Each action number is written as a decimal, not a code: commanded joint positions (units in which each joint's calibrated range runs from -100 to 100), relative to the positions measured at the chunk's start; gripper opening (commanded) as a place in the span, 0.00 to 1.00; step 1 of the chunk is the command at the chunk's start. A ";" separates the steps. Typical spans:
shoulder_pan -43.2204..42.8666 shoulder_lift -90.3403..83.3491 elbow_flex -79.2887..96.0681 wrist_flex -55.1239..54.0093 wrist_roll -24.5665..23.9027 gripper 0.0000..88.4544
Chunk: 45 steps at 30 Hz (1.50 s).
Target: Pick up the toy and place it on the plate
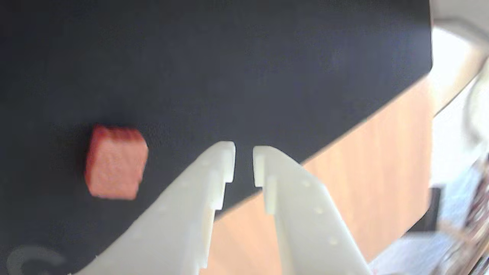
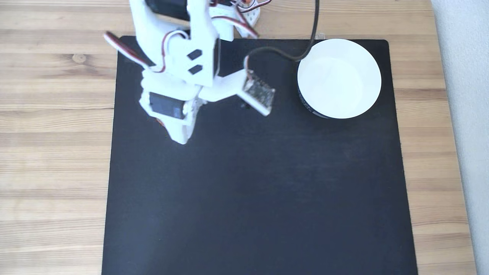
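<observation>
Fixed view looks straight down on a wooden table [image 2: 53, 126] covered by a large black mat [image 2: 248, 191]. On it, the white arm [image 2: 179, 72] reaches over the mat's upper left part, and the plate [image 2: 339, 78] sits near the mat's upper right corner, its white inside holding nothing. A dark band shows along the plate's lower left outer side. A black cable [image 2: 301, 57] runs from the arm past the plate's upper left rim. The arm's body covers the gripper here, so this camera tells nothing of the jaws.

Wrist view supplies that: the gripper [image 1: 243, 162] hangs above the mat's edge, its two white fingers [image 1: 214, 172] a narrow gap apart with nothing between them. The toy [image 1: 114, 162] lies flat on the mat to the left of the fingertips, apart from them and blurred.
</observation>
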 commanded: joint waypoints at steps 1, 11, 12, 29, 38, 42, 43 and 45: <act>7.26 5.18 -8.77 1.48 -0.28 0.03; 16.88 5.43 -6.24 1.65 -0.38 0.03; 17.21 5.43 -5.25 1.65 -0.38 0.03; 12.36 5.43 -1.64 1.48 -2.52 0.03; 12.44 5.43 2.32 1.56 -2.52 0.03; 12.44 5.43 2.50 1.73 -2.52 0.03; 12.69 5.43 2.50 3.00 -2.52 0.03; 12.94 5.43 2.50 4.10 -2.52 0.03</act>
